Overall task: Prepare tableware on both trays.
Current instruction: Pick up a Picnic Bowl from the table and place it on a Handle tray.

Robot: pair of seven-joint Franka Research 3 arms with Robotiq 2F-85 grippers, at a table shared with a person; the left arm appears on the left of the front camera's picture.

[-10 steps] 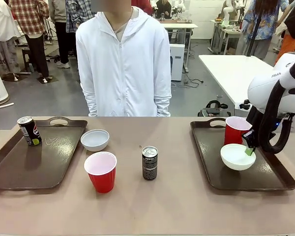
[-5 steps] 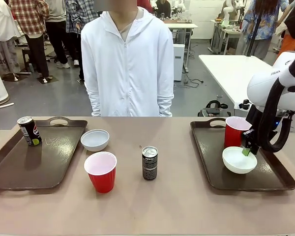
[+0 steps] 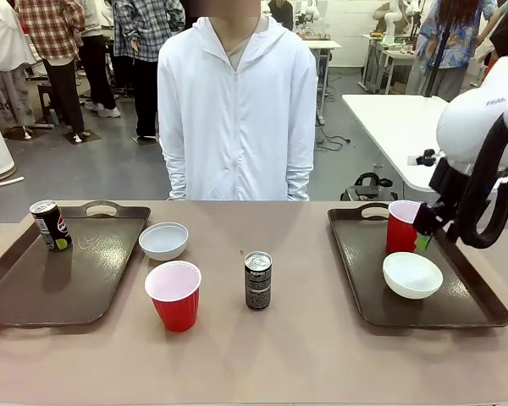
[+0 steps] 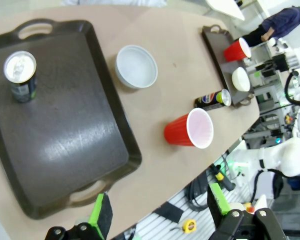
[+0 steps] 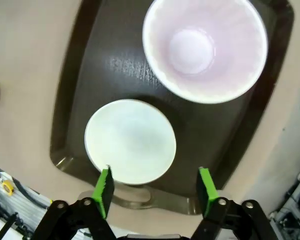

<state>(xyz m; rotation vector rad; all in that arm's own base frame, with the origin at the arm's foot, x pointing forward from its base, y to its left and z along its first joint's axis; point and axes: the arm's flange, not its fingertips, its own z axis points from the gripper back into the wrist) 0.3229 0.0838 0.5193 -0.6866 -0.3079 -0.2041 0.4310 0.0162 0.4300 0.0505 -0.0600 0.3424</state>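
While the left gripper [image 4: 157, 195] gapes empty, the right gripper [image 5: 155, 170], likewise spread, hangs over a round white bowl [image 5: 130, 141] beside a red plastic cup [image 5: 205, 50].

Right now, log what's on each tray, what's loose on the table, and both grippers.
left dark brown plastic tray: one slim dark can
right dark brown plastic tray: red plastic cup, round white bowl
table between trays: second white bowl, second red cup, second dark can
left gripper: open, empty
right gripper: open, empty, above right tray
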